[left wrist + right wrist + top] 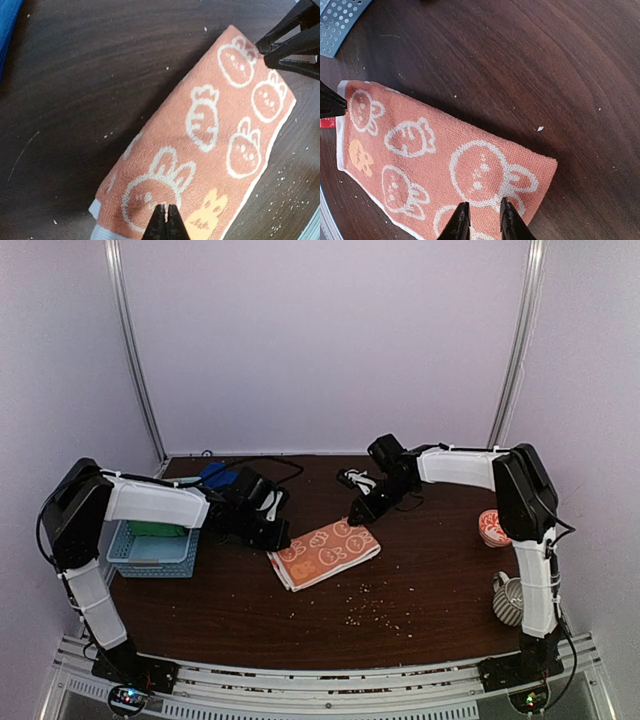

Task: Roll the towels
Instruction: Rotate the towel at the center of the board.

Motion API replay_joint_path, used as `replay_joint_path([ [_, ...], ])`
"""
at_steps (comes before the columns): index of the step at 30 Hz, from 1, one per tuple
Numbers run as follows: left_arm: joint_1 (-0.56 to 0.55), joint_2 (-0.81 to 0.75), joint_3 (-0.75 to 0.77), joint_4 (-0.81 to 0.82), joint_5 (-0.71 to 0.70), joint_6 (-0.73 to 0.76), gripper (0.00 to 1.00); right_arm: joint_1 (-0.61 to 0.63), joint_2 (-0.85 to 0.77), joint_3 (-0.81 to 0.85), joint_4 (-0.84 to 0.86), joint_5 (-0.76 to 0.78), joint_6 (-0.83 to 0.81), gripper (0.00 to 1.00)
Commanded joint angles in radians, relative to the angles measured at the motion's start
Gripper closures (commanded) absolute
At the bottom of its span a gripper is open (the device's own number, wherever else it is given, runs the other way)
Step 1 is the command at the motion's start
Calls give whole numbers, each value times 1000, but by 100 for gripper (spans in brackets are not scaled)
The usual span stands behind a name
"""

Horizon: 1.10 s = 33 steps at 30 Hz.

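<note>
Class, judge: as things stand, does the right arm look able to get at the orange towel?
Probably yes: the right arm holds parted jaws over one end of the orange towel, nothing between; the left arm, jaws shut, is at the opposite end.

Overhead wide, wrists close, sharing towel (324, 553)

A dark brown wood-grain table (430, 575) is filling the enclosure, pale crumbs (375, 606) lying scattered across its near half. Behind the table a plain lilac-white back wall (320, 340) is rising, two slim silver metal posts (135, 350) standing at the table's far corners. A slotted aluminium rail (330, 686) is running along the table's near edge.
</note>
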<state>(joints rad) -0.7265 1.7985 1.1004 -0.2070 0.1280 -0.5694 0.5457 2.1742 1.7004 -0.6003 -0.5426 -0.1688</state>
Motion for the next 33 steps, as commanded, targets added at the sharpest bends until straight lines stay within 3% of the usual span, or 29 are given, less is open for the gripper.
replay_joint_path([
  [1, -3, 16, -42, 16, 2, 40, 100, 4, 14, 9, -26, 14, 9, 80],
  [9, -1, 40, -87, -34, -99, 91, 100, 1, 55, -56, -26, 153, 30, 82],
  [19, 38, 156, 28, -32, -166, 192, 100, 38, -97, -314, -43, 132, 35, 86],
  [23, 57, 230, 207, -79, -213, 285, 100, 122, -160, -419, -127, -21, -36, 86],
  [27, 74, 268, 399, -176, -233, 341, 100, 162, -208, -391, -254, -227, -132, 83],
  [33, 71, 172, 373, -175, -108, 311, 100, 111, -281, -259, -317, -238, -181, 74],
])
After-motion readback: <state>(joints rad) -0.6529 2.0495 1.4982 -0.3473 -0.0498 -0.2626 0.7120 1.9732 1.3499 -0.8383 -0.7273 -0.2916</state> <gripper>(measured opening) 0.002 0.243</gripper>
